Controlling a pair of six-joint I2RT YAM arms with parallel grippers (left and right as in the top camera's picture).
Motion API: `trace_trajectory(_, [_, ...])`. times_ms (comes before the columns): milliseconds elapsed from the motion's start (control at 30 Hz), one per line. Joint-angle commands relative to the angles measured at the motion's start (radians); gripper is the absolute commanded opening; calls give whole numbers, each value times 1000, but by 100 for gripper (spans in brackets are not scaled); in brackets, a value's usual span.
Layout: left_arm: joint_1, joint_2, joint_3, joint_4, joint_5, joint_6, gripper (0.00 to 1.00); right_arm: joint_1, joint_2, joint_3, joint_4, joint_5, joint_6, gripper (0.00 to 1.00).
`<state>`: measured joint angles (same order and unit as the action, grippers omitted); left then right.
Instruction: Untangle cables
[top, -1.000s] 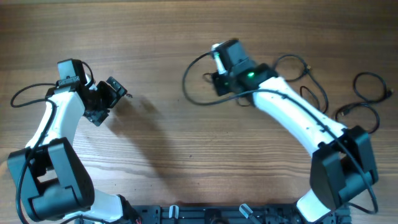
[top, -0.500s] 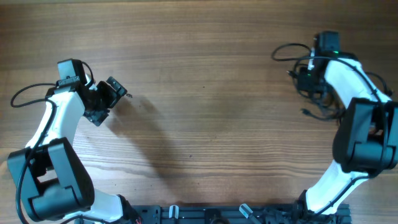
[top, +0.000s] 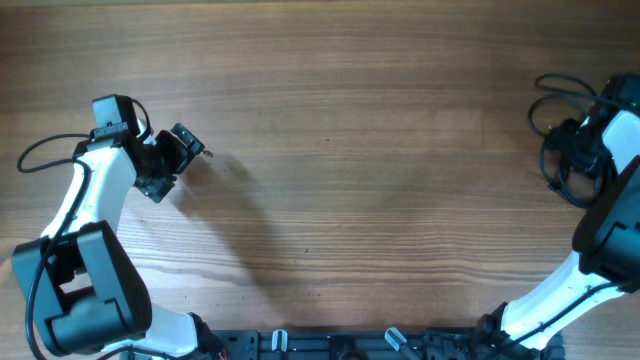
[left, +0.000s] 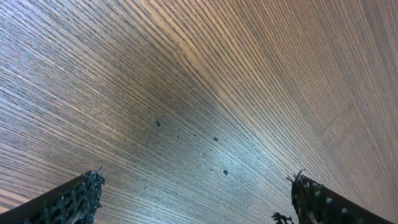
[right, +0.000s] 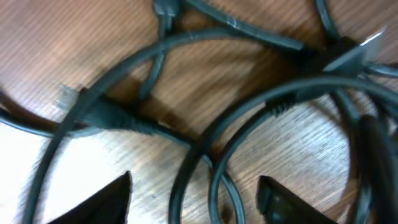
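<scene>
Right hand (right: 196, 202), cables (right: 118, 118) now far right

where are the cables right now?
Overhead: cables bunched at the table's far right edge, by the right hand. Right wrist view shows them lying on the wood below its open fingers.

a bare wood-grain table (top: 350, 150) with thin black cables (top: 566, 150) lying looped at its right edge.
</scene>
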<state>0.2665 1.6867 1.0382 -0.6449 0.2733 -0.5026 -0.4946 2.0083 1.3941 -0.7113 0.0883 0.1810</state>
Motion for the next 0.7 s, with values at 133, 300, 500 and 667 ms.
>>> trace_trajectory(133, [2, -13, 9, 1, -10, -6, 100, 0, -156, 122, -69, -171, -24, 88])
trace_trajectory(300, [2, -13, 9, 1, -10, -6, 100, 0, -155, 116, -85, -284, -21, 100])
trace_trajectory(500, [2, -13, 9, 1, -10, -6, 100, 0, -155, 116, -85, -284, -21, 100])
trace_trajectory(667, [2, -13, 9, 0, -10, -6, 100, 0, -155, 116, -86, -284, -21, 99])
